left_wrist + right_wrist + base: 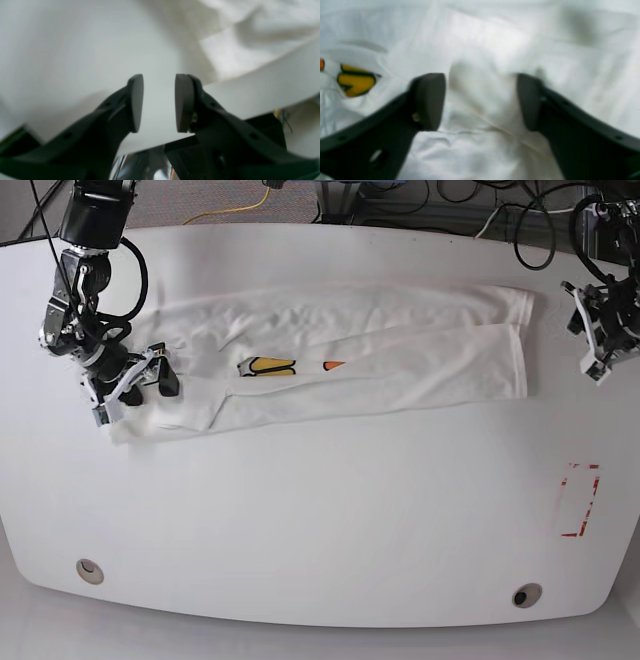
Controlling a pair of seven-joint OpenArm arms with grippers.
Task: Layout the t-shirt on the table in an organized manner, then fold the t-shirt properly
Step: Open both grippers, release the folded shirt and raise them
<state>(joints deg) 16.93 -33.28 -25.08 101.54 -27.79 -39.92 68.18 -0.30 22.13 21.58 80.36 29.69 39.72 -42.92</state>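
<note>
Even, diffuse overhead light keeps the base view bright and sharp, with only faint soft shadows under the folds of the white cotton t-shirt with the yellow and orange print (340,360) and no glare on the large white smooth surface (330,510), whose edges bow slightly toward the frame corners. Both wrist views are soft: the left one blurs the cloth (250,32) and casts a grey shadow beside the black fingers (136,100). The right one is smeared throughout, its yellow print (355,81) fuzzy.

Folded cloth is hiding most of the t-shirt's (340,365) print (268,366), leaving it unreadable. Both wrist views are blurring the fabric, and the frame's right edge is cropping the left arm (608,320).
</note>
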